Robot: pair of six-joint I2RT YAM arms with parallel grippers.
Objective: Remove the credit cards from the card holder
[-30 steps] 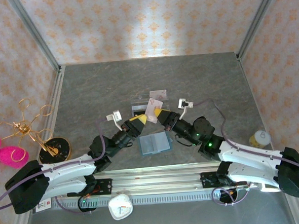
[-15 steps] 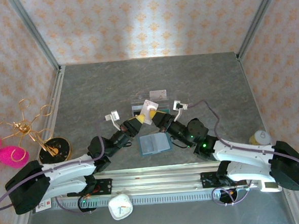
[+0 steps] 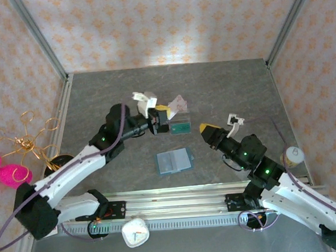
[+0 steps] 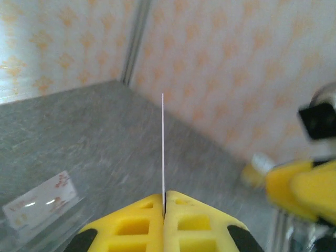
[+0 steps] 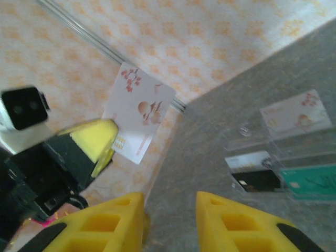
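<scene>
Right wrist view showed a thin, pale silvery credit card (image 5: 139,113) printed with reddish blossoms. It was held up in the air by the left end effector (image 4: 164,199), whose yellow fingers were pressed together on its lower edge. The teal-blue card holder (image 3: 174,160) lay open and flat on the grey, mottled tabletop (image 3: 240,87) between both arms, with bare surface all around it. The right end effector (image 5: 169,202) hung with fingers apart, gripping nothing, near a clear tray (image 5: 244,130).

Your left arm (image 3: 68,172) and right arm (image 3: 300,193) wore white shells, black joints, green lights (image 3: 267,169) and purplish cables (image 3: 120,120). Left pincer (image 3: 165,112) and right pincer (image 3: 205,127) had yellow fingers (image 5: 231,223).
</scene>
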